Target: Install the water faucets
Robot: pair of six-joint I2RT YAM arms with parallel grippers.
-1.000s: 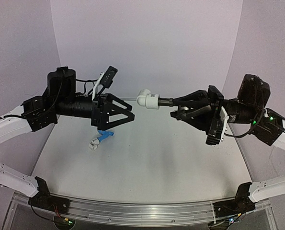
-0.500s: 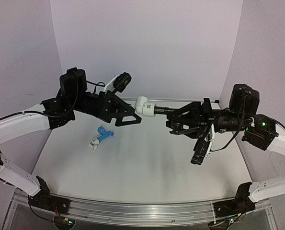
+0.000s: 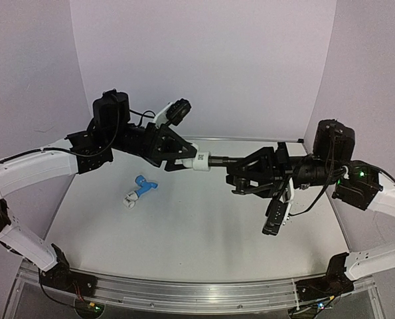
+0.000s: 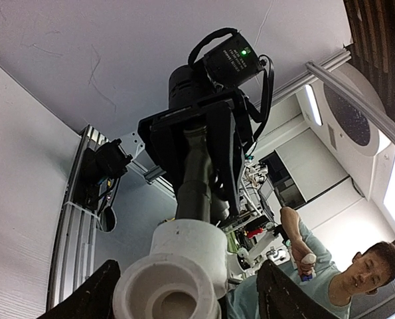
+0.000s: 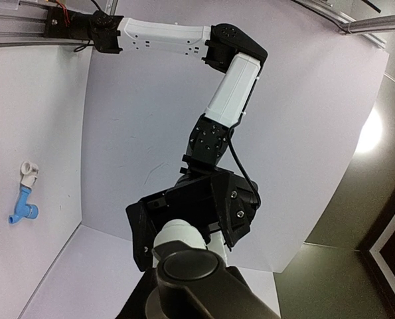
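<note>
My right gripper (image 3: 236,171) is shut on the dark metal faucet (image 3: 220,160) and holds it level in mid-air, pointing left. A white elbow fitting (image 3: 200,161) sits on the faucet's free end. My left gripper (image 3: 188,159) is open, with its jaws on either side of that fitting and small gaps showing in the left wrist view, where the fitting (image 4: 184,266) fills the bottom and the faucet's shaft (image 4: 197,179) runs away behind it. The light blue faucet (image 3: 144,185) lies on the table at left, a small white fitting (image 3: 129,198) at its end. It also shows in the right wrist view (image 5: 21,209).
The white table (image 3: 204,226) is walled at the back and both sides. An aluminium rail (image 3: 184,292) runs along the near edge between the arm bases. Both arms meet above the back middle of the table.
Both arms have closed in on each other. My right gripper carried the faucet and fitting left and lower; my left gripper swung right until its open jaws flank the fitting.
</note>
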